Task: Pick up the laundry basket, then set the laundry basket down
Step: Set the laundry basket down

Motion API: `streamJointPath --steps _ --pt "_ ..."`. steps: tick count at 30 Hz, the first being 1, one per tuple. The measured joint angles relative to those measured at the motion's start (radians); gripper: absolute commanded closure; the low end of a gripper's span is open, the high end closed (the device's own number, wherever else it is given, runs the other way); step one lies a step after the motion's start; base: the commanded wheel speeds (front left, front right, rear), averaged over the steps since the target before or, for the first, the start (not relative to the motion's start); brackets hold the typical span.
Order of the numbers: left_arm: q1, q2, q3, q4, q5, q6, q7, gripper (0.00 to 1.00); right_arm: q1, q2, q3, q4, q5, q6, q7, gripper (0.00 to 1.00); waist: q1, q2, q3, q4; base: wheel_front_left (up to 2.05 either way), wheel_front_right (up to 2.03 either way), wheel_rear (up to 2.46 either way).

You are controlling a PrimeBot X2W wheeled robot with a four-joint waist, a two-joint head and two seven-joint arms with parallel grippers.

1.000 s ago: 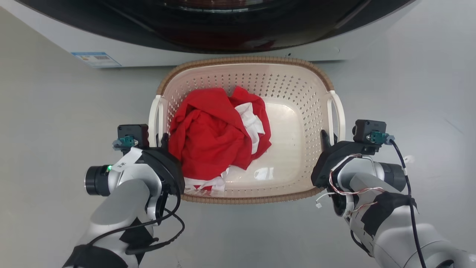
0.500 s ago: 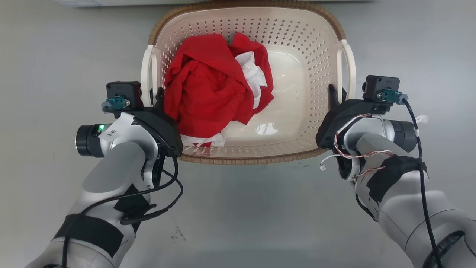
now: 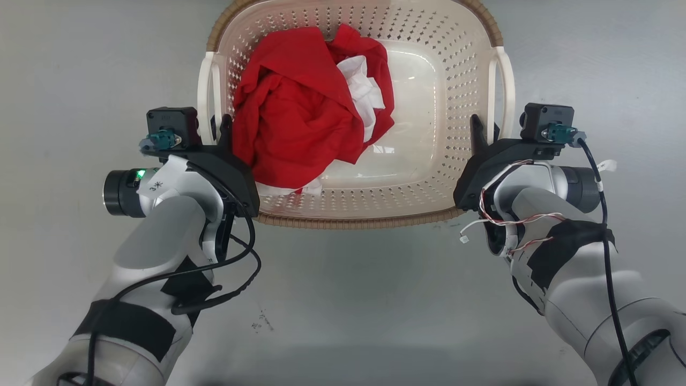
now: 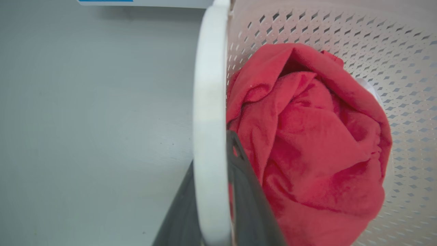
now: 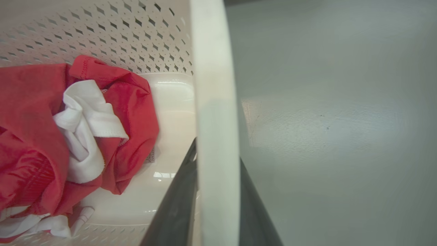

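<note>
A grey floor (image 3: 343, 300) is seen beneath the laundry basket (image 3: 348, 221), in which red clothing (image 3: 300, 107) is piled. It is grasped at each side by the left hand (image 3: 217, 126) and the right hand (image 3: 485, 128).

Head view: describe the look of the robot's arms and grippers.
Both arms are grey with black tape patches. The left arm has a black cable, white label and green light; the right arm, red and white wires and a black cable. The left gripper and right gripper are black, beside teal connectors.
</note>
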Motion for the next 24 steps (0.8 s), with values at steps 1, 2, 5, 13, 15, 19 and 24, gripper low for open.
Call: streamJointPath --steps 1,2,5,13,15,19,24 --pt "-0.001 -0.001 0.0 0.002 0.0 0.0 -0.001 1.0 -0.001 0.0 0.0 0.0 0.0 0.0 0.0 0.89 0.0 0.0 -0.001 0.001 0.0 0.0 0.0" --pt "-0.001 -0.001 0.0 0.005 0.0 0.0 -0.001 1.0 -0.002 0.0 0.001 0.0 -0.001 0.0 -0.001 0.74 0.0 0.0 -0.002 0.001 0.0 0.0 0.0" --pt "-0.001 -0.002 0.001 0.016 0.0 -0.001 -0.006 1.0 -0.002 0.0 0.004 0.0 -0.003 0.0 -0.008 0.0 0.0 0.0 -0.005 0.003 0.0 0.0 0.0" --pt "-0.002 -0.001 0.006 0.039 0.004 0.0 -0.015 0.0 -0.005 0.0 0.007 -0.005 -0.007 0.0 -0.008 0.0 0.0 0.0 -0.021 0.003 0.0 0.0 0.0" --pt "-0.003 -0.002 0.009 0.042 0.004 0.0 -0.019 0.0 -0.005 0.0 0.007 0.001 -0.007 0.0 -0.008 0.0 0.0 0.0 -0.028 0.003 0.0 0.0 0.0" --pt "-0.003 -0.006 0.013 0.047 0.004 0.0 -0.026 0.0 -0.005 -0.001 0.007 0.005 -0.007 0.0 -0.009 0.0 0.0 0.0 -0.044 0.002 0.0 0.0 0.0" --pt "-0.002 -0.005 0.022 0.05 0.001 0.0 -0.036 0.0 -0.005 0.0 0.007 0.007 -0.009 0.0 -0.016 0.0 -0.0001 0.0 -0.068 -0.002 0.0 0.0 0.0"
